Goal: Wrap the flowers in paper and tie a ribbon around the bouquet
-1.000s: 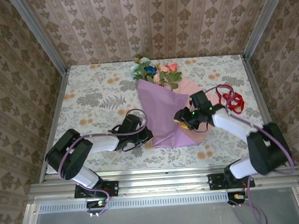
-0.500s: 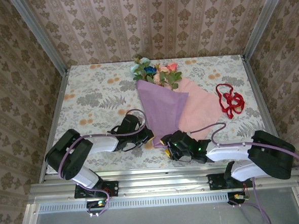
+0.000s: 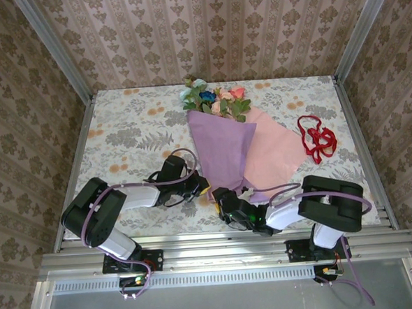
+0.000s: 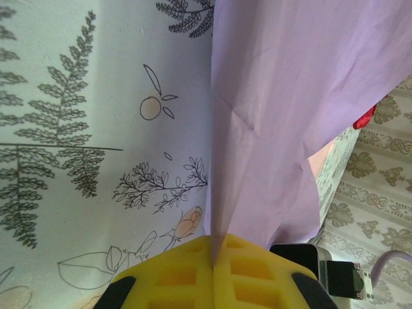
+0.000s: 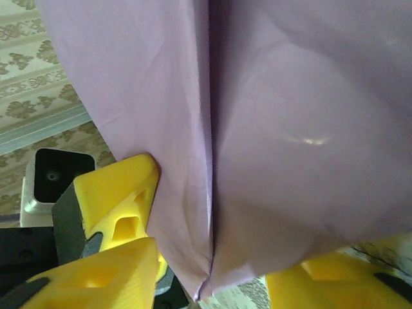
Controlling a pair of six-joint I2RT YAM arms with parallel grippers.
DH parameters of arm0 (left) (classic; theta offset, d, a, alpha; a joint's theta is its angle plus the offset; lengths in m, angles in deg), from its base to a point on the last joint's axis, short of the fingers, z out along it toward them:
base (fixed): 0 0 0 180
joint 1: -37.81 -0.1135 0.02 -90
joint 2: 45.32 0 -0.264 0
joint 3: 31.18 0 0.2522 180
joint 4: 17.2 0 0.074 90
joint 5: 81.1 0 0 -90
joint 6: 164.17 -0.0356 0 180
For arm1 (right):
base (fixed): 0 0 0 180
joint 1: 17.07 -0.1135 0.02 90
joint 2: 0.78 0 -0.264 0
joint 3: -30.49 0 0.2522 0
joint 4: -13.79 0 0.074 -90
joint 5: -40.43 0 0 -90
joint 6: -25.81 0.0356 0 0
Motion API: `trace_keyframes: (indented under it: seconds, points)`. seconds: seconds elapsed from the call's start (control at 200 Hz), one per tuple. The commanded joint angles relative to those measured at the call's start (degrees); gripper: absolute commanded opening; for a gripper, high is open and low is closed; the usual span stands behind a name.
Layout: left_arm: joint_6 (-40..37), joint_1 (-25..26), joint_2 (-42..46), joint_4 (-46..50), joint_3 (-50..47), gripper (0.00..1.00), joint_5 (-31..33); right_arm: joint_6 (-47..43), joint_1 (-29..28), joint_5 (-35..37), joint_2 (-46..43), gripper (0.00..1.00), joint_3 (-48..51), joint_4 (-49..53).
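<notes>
- Left pincer (image 4: 212, 250) is clamping the paper (image 4: 283, 96) by its edge; tugging could be tearing the thin sheet.
- Right pincer (image 5: 212, 286) is gaping wide around the tip between its fingers; closing askew could be crumpling it.

We have swung our right gripper (image 3: 220, 199) from the right side of the large creased sheet of lilac-purple wrapping paper (image 3: 223, 150) to its near tip, and its pinkish flap (image 3: 276, 150) has fallen open rightward.

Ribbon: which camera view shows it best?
Top external. The ribbon lies there in full, loops and ends, on the table beside the paper, on the right arm's side. The left wrist view catches just a speck of red past the paper's edge, likely the ribbon.
</notes>
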Motion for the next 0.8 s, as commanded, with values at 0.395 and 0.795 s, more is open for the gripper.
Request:
trace_keyframes:
  seconds: [0.395,0.795]
  points:
    - [-1.66,-2.31,0.33,2.82,1.22,0.0,-4.29,20.0,0.67,9.37,6.85,0.01,-0.91,-4.88]
    - [-4.83,-3.56,-4.7,2.28,4.94,0.28,-4.46,20.73,0.59,7.36,2.89,0.0,-0.63,-2.31]
